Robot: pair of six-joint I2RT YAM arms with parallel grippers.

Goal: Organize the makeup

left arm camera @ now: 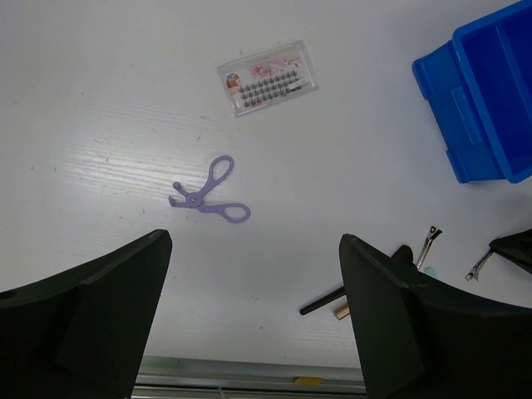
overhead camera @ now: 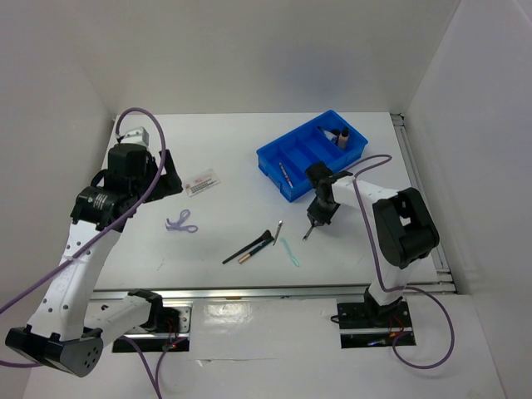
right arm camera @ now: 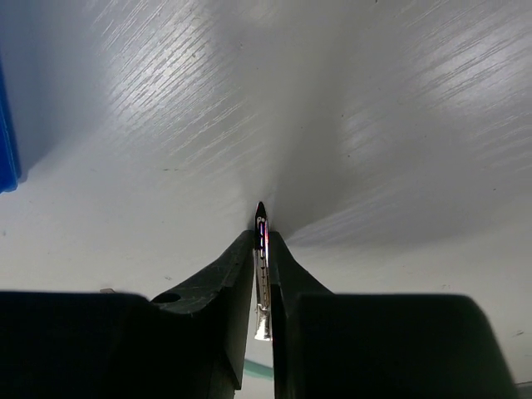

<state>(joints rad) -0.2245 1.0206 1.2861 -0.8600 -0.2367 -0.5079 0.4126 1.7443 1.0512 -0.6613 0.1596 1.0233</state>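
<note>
Makeup clip [right arm camera: 263, 291], thin silvery metal, is pinched in my right pincer [right arm camera: 261, 241]; my left pincer [left arm camera: 253, 241] hangs spread wide over lilac plastic scissors [left arm camera: 208, 193].

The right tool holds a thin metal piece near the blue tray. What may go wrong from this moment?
1. The right tool pinches the thin metal clip, which gives the fingers very little to grip, so it may twist or slip out.
2. The clip hangs below the tool, so it might catch the wall of the blue tray if carried over too low.
</note>
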